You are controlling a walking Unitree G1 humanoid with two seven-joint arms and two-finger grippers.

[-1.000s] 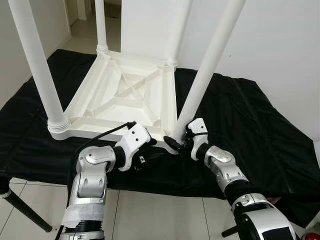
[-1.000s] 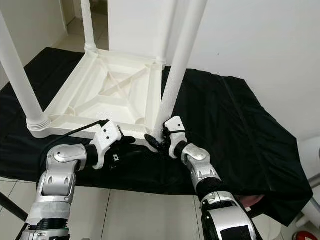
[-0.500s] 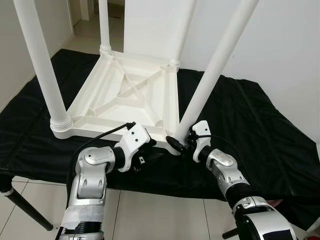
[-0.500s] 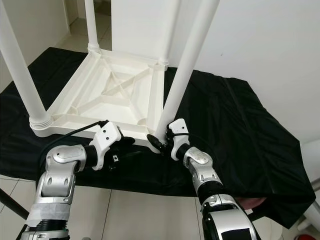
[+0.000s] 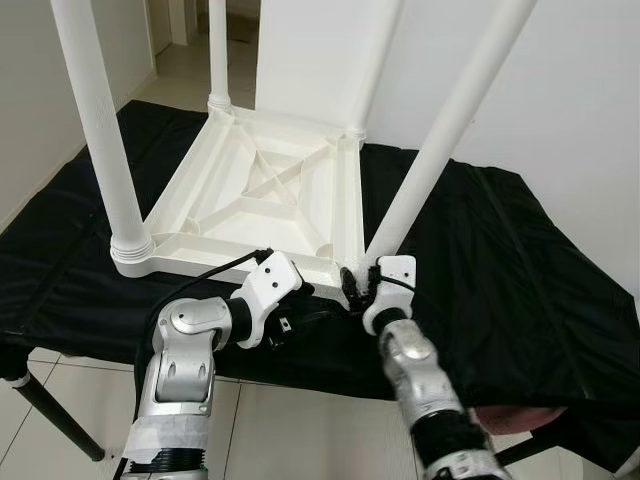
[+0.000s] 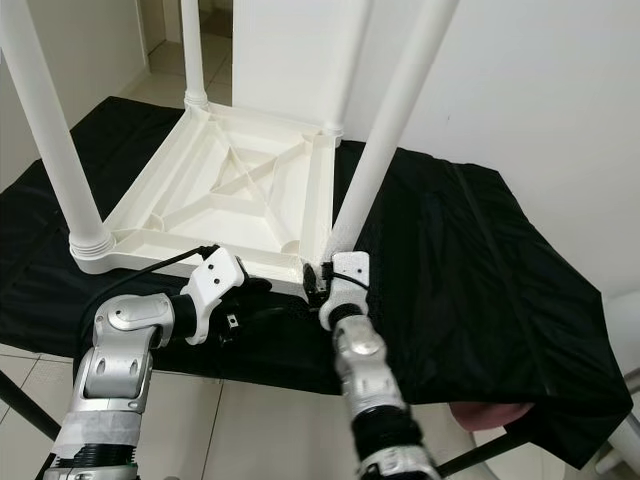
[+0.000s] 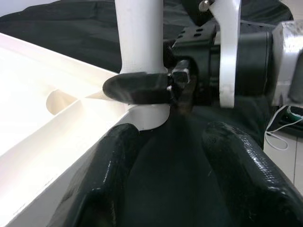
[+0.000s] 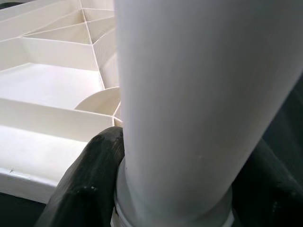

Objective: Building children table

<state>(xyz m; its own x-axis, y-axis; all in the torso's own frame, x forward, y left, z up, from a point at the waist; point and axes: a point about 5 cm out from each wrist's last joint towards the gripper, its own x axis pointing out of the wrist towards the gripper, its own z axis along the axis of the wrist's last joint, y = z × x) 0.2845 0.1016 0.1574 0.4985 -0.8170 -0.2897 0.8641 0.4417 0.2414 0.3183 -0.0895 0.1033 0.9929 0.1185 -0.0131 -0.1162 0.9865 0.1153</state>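
The white children's table [image 5: 250,200] lies upside down on a black cloth [image 5: 500,260], its legs pointing up. The near-right leg [image 5: 440,150] leans to the right, out of its corner socket. My right gripper [image 5: 360,285] is shut around this leg's base; in the right wrist view the leg [image 8: 199,94] sits between the black fingers [image 8: 90,179]. My left gripper [image 5: 305,312] lies low at the table's near edge, just left of that corner. In the left wrist view it [image 7: 168,142] is open, pointing at the leg base [image 7: 139,38], with only cloth between its fingers.
Three other legs stand upright: near left [image 5: 100,130], far left [image 5: 218,50] and far right [image 5: 375,60]. A white wall [image 5: 580,120] rises behind on the right. Tiled floor [image 5: 290,430] lies below the cloth's front edge. A black support leg [image 5: 50,430] slants at the lower left.
My right forearm has swung in from the right to sit almost straight below the leg base, with the gripper still around the leg. The camera has shifted a little. The left arm holds still.
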